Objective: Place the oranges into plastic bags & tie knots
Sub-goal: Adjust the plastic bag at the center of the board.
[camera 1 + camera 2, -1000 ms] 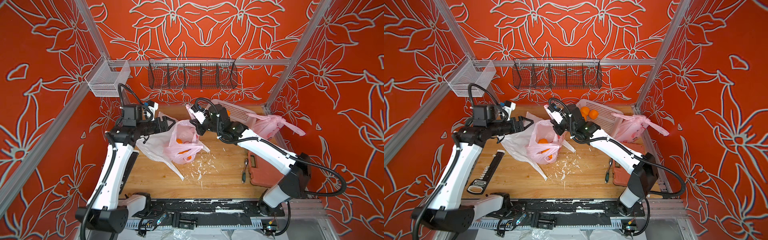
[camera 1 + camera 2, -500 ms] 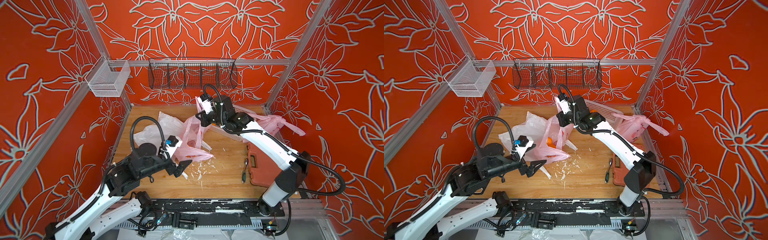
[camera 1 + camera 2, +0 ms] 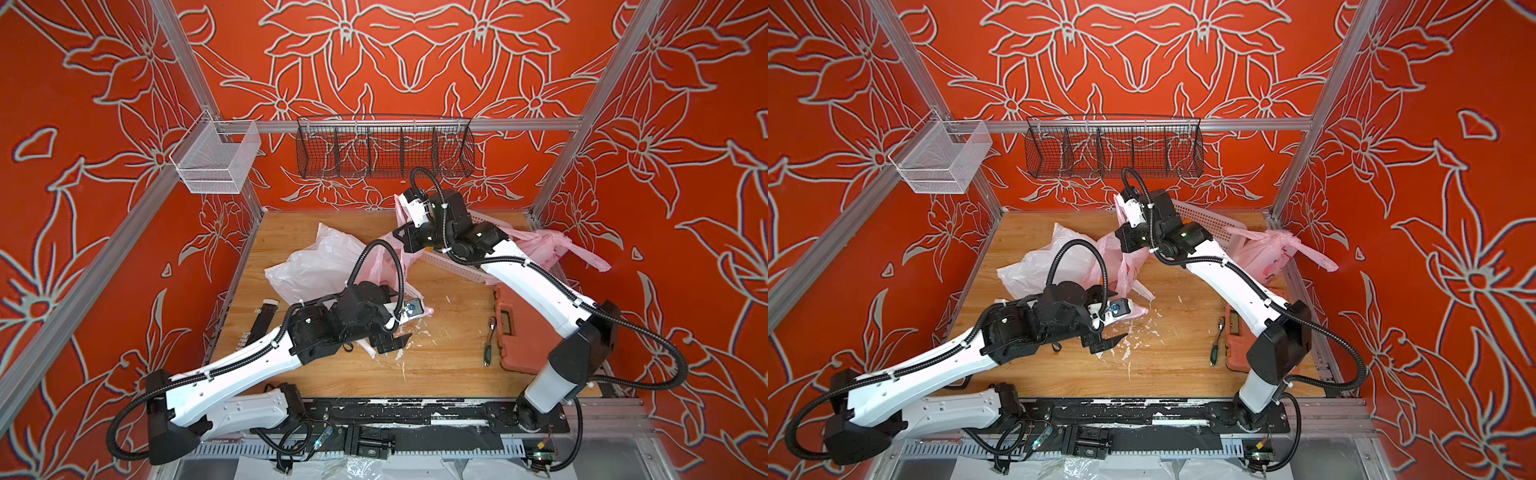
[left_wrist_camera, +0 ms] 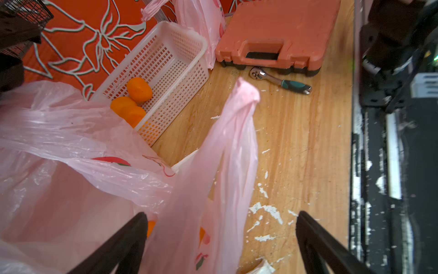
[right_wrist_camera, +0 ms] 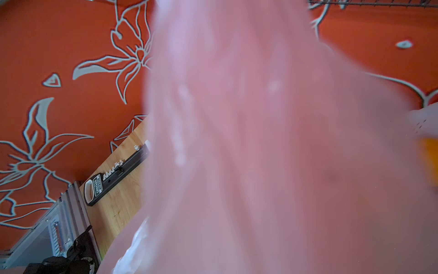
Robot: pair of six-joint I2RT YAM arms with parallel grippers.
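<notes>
Right gripper point(image 3: 401, 237), clamped on translucent pink peach-print plastic bag point(image 4: 71, 201), holds it high near wooden desk's point(image 4: 296, 154) back edge, apparently tensioning for knot. Left gripper point(image 4: 220, 220), jaws wide, straddles free handle loop point(image 4: 237, 142). Four round orange mandarins point(image 4: 139, 89) sit in white perforated basket point(image 4: 180, 47).

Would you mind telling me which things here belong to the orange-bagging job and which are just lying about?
Job: oranges, open pink bag, white bag, tied pink bag, basket.
Lying about: tool case, ratchet, socket rail, black wire rack, mesh bin.
</notes>
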